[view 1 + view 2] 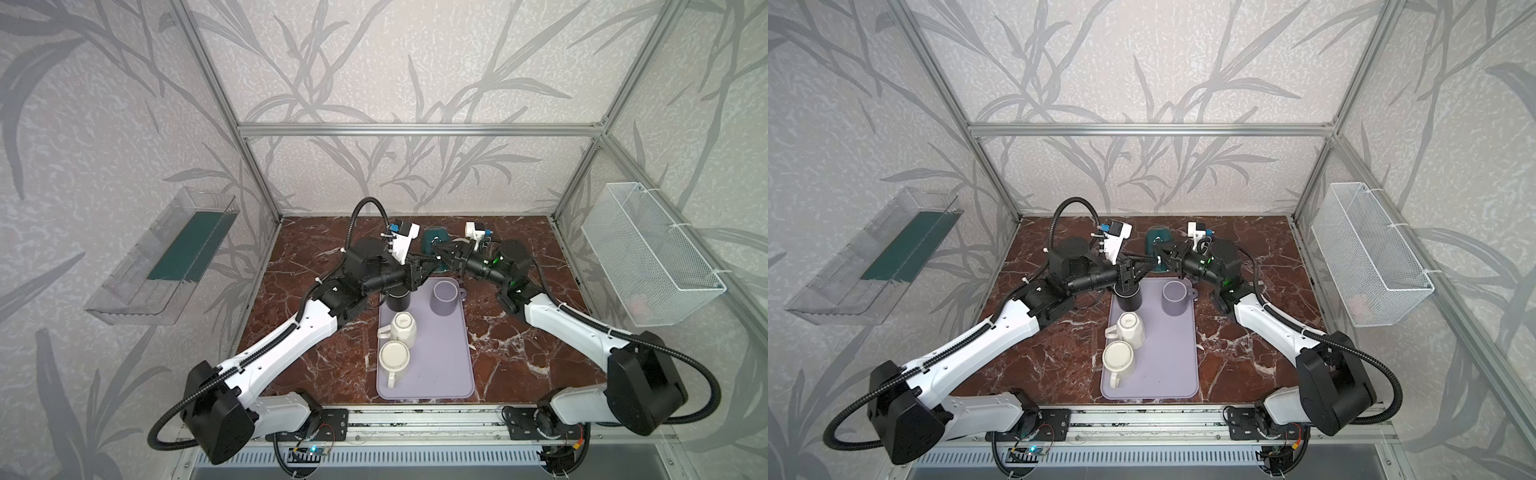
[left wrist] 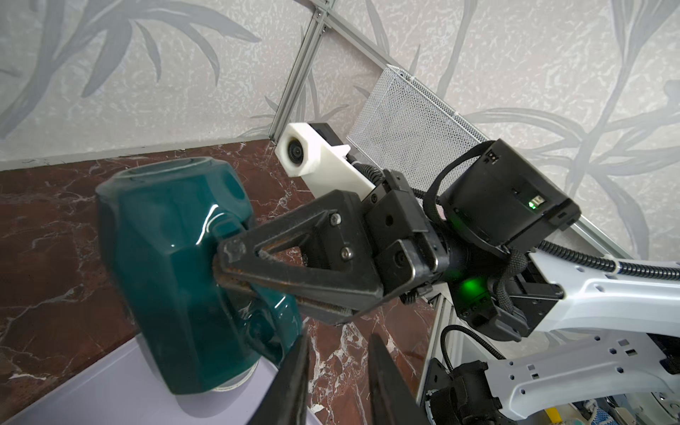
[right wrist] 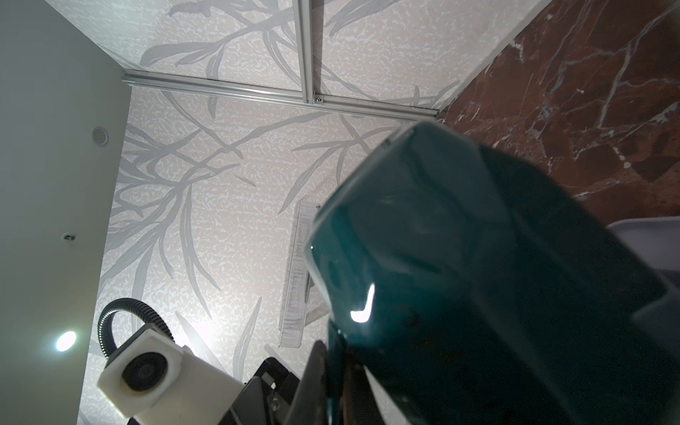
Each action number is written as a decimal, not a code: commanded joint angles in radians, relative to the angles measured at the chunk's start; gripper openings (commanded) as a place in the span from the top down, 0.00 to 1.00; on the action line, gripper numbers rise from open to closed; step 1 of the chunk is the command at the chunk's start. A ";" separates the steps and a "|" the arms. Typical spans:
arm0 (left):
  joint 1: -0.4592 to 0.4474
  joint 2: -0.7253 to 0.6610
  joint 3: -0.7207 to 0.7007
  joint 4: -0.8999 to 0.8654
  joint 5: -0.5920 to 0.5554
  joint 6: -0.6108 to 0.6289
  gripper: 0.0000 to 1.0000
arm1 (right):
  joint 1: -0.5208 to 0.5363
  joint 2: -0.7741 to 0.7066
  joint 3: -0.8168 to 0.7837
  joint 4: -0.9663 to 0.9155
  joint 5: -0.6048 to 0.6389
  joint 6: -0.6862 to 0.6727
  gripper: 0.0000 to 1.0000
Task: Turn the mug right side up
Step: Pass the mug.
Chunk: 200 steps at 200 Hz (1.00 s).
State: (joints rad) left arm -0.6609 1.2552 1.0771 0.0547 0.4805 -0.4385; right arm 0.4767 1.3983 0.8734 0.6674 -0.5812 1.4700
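1. Teal mug (image 2: 173,257) is tilting mouth-down at the far end of the tray (image 1: 440,365), your right gripper (image 2: 228,265) clamping its handle.
2. Left gripper (image 2: 338,368) is idling nearby (narrowly parted, empty); the flip is awaiting you.

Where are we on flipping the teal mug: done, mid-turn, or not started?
Done: the right gripper is shut on the handle of the teal mug.
In hand: the mug hangs tilted over the far corner of the purple tray, base uppermost and mouth down.
Left: rotate it mouth-up, set it down, release. The left gripper waits beside it, open and apparently holding nothing.
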 commanded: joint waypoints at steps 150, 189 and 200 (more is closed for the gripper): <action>0.014 0.144 0.101 -0.054 0.133 0.052 0.75 | 0.018 0.002 0.036 0.203 -0.043 0.025 1.00; 0.014 0.152 0.116 -0.093 0.132 0.082 0.90 | 0.019 0.010 0.038 0.194 -0.056 0.003 1.00; 0.014 0.150 0.115 -0.096 0.130 0.087 0.97 | 0.019 0.008 0.039 0.181 -0.055 -0.008 1.00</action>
State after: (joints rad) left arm -0.6353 1.4014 1.1618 -0.0223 0.5800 -0.3859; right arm 0.4843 1.4239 0.8734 0.7280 -0.6140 1.4933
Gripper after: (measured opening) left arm 0.104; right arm 0.090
